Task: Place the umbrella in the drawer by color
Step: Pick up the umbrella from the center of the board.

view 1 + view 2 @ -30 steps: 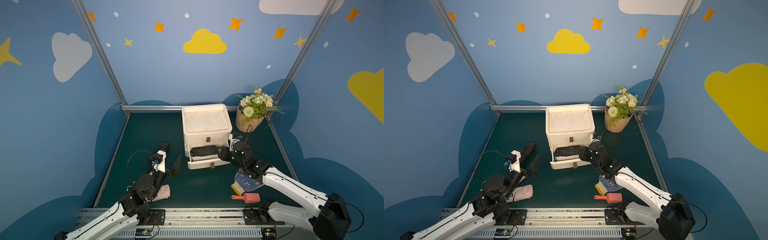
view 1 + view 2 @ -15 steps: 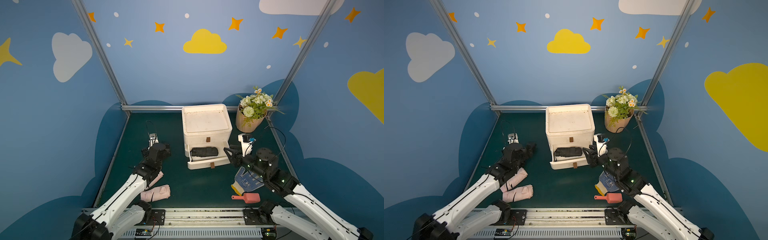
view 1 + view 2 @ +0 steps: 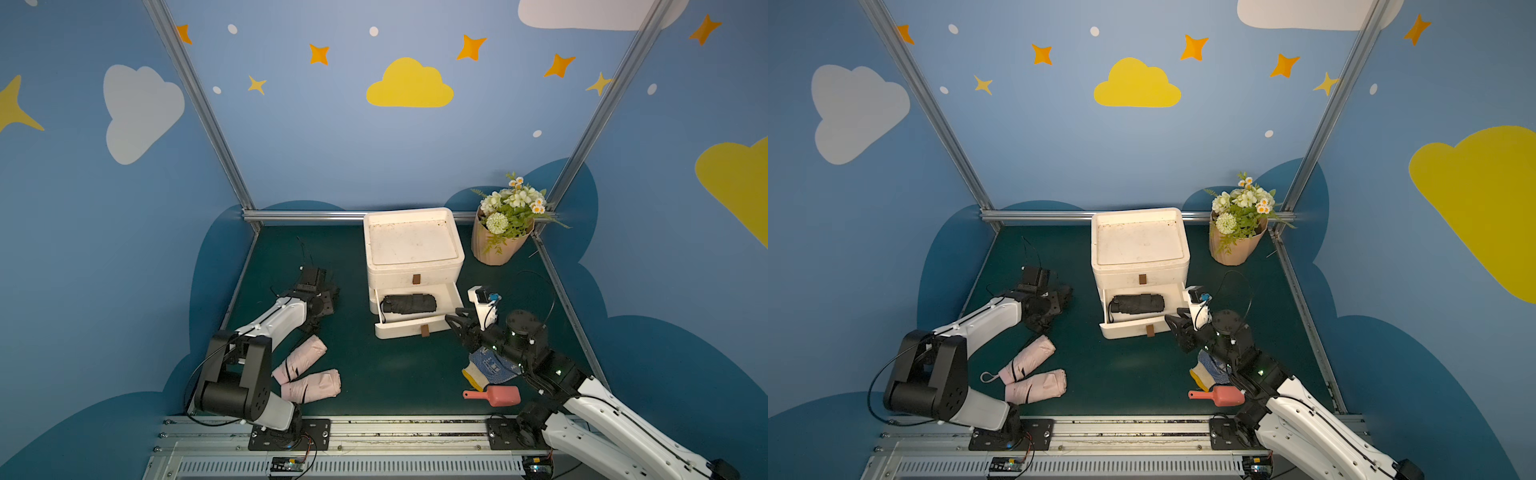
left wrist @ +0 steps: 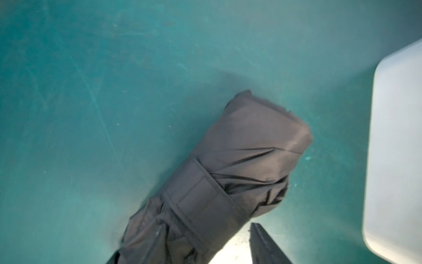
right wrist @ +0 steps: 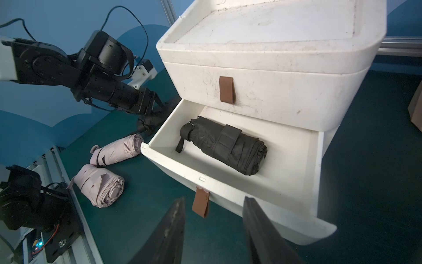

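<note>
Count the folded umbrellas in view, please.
4. One black umbrella lies in the open drawer; another black one lies on the mat at the left gripper; two pink ones lie together near the front rail. The shut top drawer may hide more.

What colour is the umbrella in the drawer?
The umbrella is black; right wrist view shows it best.
</note>
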Robot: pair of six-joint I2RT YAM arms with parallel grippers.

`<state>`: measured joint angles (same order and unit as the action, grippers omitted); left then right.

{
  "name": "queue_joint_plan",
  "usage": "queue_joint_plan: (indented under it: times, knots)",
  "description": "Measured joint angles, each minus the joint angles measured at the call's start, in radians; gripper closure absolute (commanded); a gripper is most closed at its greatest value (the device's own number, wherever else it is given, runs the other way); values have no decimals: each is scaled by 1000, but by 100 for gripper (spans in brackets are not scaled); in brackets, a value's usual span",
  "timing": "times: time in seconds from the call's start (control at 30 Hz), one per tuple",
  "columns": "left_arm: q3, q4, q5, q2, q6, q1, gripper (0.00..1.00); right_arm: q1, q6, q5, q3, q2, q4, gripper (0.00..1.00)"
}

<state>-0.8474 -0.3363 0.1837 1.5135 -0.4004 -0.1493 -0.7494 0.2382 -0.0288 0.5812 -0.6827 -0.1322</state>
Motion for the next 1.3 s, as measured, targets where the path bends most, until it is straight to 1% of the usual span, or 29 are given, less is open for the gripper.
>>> queue_joint_plan:
  times: [0.13,0.27,0.37,0.43,0.5,0.63,0.8,0.93,1.03,1.17,1.23,1.3]
  knots:
    - [-2,-15,-13,4,2,-23,47,0,0,-2,0,4,3,54]
    - [-22,-51,9,27,3,-74,52,0,0,0,0,16,3,54]
    - [-71,-99,39,79,3,-103,55,0,1,2,0,24,5,54]
    - [-125,-145,71,127,-4,-113,59,0,1,2,0,25,5,54]
    - [-185,-197,105,178,-9,-122,59,0,1,3,0,25,5,54]
    - [-285,-286,209,257,-8,-160,50,0,4,5,0,25,5,54]
    - [-349,-374,299,274,6,-216,41,0,8,6,-4,25,8,54]
    - [-412,-428,362,304,13,-220,37,0,9,5,-6,29,8,54]
    - [-438,-454,392,342,23,-211,31,0,11,5,-12,40,8,54]
    - [-443,-473,358,366,34,-189,32,0,12,5,-16,53,8,54]
    - [-439,-472,330,365,35,-178,38,0,12,5,-16,60,8,54]
    - [-423,-458,291,361,37,-163,48,0,12,5,-17,65,8,54]
